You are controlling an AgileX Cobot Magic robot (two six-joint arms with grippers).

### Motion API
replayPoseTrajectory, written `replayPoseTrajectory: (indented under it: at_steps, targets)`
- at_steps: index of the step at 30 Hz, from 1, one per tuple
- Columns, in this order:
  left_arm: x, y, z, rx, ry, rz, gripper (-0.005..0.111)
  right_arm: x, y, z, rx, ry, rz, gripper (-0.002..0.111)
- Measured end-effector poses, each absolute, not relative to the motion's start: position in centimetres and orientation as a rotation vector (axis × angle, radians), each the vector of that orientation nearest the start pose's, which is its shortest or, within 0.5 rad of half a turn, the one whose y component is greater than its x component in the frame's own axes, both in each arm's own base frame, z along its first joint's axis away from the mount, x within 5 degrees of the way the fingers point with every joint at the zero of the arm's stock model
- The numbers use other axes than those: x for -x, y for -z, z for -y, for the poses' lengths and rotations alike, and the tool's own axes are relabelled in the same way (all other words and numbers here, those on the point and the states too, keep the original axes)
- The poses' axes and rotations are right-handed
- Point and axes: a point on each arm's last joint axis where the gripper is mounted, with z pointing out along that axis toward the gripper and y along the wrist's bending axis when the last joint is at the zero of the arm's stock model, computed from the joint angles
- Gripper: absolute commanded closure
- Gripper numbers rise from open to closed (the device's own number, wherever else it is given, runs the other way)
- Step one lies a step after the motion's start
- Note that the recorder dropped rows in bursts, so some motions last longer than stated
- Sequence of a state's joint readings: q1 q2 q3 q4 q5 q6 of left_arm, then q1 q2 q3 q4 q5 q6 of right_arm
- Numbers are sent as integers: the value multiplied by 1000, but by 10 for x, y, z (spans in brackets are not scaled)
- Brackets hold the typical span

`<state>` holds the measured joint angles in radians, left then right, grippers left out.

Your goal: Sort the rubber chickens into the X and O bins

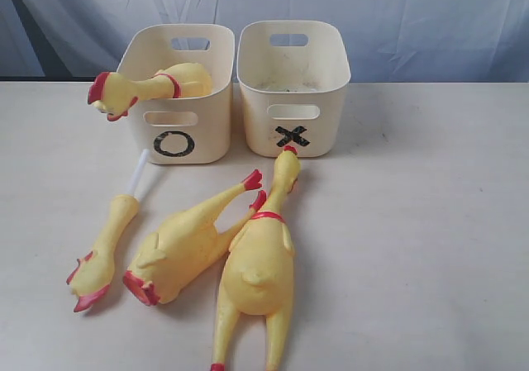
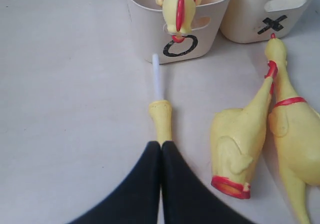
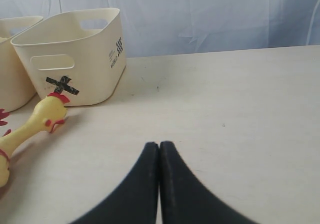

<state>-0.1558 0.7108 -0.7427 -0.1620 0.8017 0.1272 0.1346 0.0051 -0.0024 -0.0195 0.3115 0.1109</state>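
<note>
The O bin (image 1: 202, 123) and the X bin (image 1: 264, 123) stand side by side at the back of the table. One rubber chicken (image 1: 157, 86) lies in the O bin with its head hanging over the rim. Three more lie on the table in front: a thin one with a white tube (image 1: 103, 251), a middle one (image 1: 186, 243) and a long one (image 1: 260, 263) whose head touches the X bin. My left gripper (image 2: 161, 144) is shut and empty above the thin chicken (image 2: 161, 119), hiding its head end. My right gripper (image 3: 159, 145) is shut over bare table, to the right of the X bin (image 3: 75, 54).
A pale blue cloth backdrop (image 1: 413, 16) hangs behind the bins. Neither arm shows in the exterior view. The long chicken's head (image 3: 47, 116) lies near the X bin's front wall.
</note>
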Motion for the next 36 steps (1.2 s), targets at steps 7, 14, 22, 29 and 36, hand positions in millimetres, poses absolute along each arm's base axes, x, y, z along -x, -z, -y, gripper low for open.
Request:
replayPoseTrajectory:
  at_steps: [7,14,22,29,36]
  targets:
    - [-131,-307,30,-240,189,-2202,106,-54,-186,-7,37,-152,-1794,108]
    - [-133,-309,29,-233,185,-2160,106,-55,-192,-7,43,-151,-1728,108]
    - [-134,-305,29,-227,182,-2151,106,-56,-214,-8,-4,-222,-1483,108]
    - [-134,-294,29,-224,179,-2167,106,-51,-238,-2,-239,-466,-1207,108]
    - [-134,-295,29,-221,179,-2155,106,-44,-253,6,-330,-543,-990,108]
